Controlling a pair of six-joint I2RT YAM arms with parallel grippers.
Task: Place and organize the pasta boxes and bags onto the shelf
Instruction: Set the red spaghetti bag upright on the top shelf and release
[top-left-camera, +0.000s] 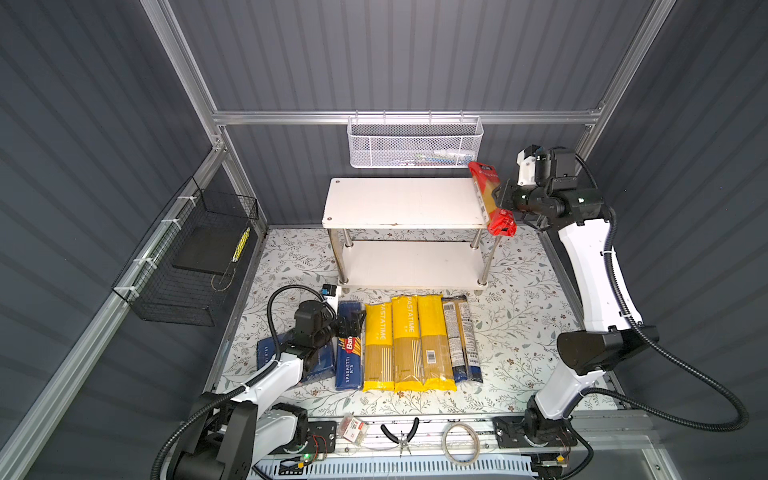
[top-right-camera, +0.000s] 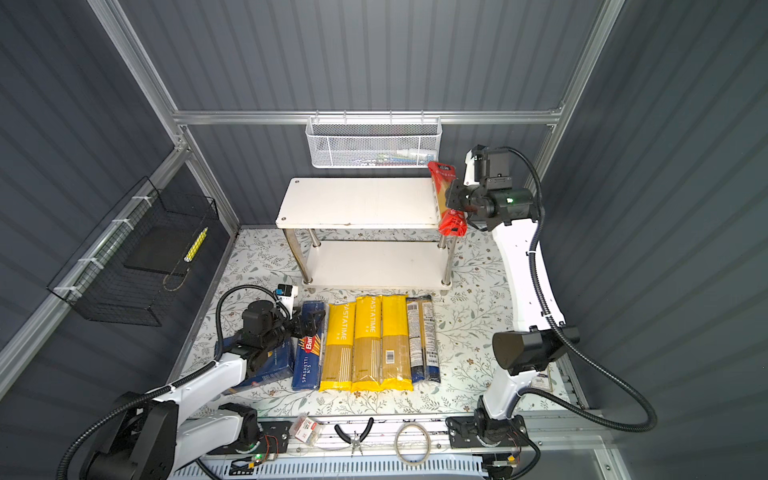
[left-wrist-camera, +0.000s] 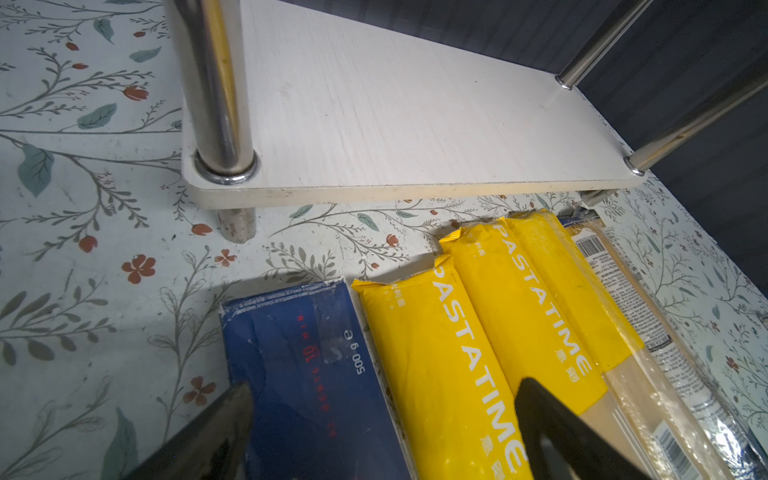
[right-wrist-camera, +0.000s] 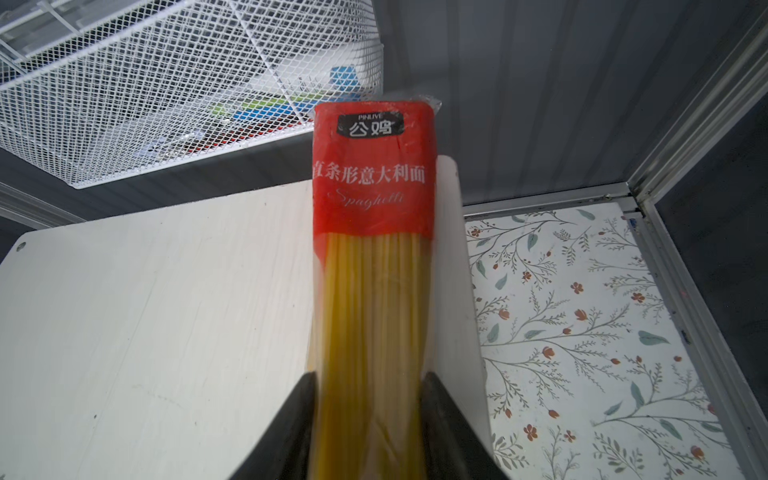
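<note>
In both top views a white mesh basket (top-left-camera: 415, 145) is hanging from the rail (top-left-camera: 291, 118) at upper centre, holding small items too blurred to name, and a black wire basket (top-left-camera: 187, 266) is hanging at the left. Along the bottom edge a small packet (top-left-camera: 353, 430), pliers (top-left-camera: 401, 435) and a wire coil (top-left-camera: 444, 442) are lying in a row. A floral mat (top-left-camera: 523, 299) is lying across the lower middle.

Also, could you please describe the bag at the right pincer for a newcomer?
Find the white two-tier shelf at the back. At its top board's right end, in the right pincer, is a spaghetti bag. It alone has red ends; the other packs are yellow or blue.
</note>
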